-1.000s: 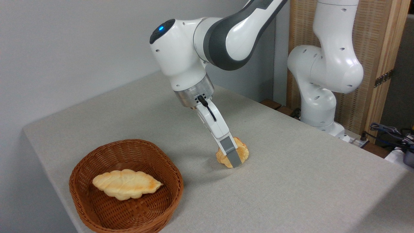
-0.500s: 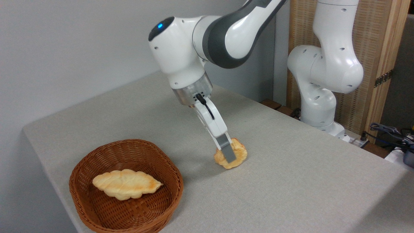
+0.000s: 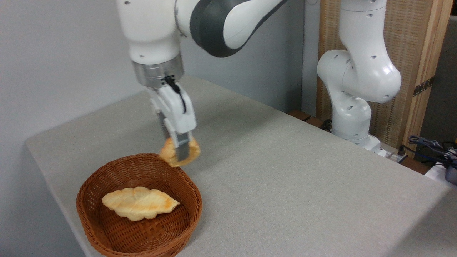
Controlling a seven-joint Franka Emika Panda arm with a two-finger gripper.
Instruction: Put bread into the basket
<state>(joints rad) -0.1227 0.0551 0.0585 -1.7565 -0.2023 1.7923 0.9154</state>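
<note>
My gripper [image 3: 177, 154] hangs in the air, shut on the bread [image 3: 192, 152], a small golden-yellow bun with a ridged top. The bun is held clear of the table, just above the far right rim of the basket [image 3: 194, 210]. That basket is a reddish-brown woven wicker one, standing near the table's front left corner. The grey fingers [image 3: 183, 151] cover the middle of the bun.
A longer, flat, pale braided loaf [image 3: 139, 202] lies inside the basket. The grey table [image 3: 285, 185] ends close to the basket on the left and at the front. The arm's white base [image 3: 353, 107] stands at the back right, with cables [image 3: 428, 146] beyond it.
The gripper has lifted the bread off the table and carried it left, from the table's middle to above the basket's far rim. The loaf and basket have not moved.
</note>
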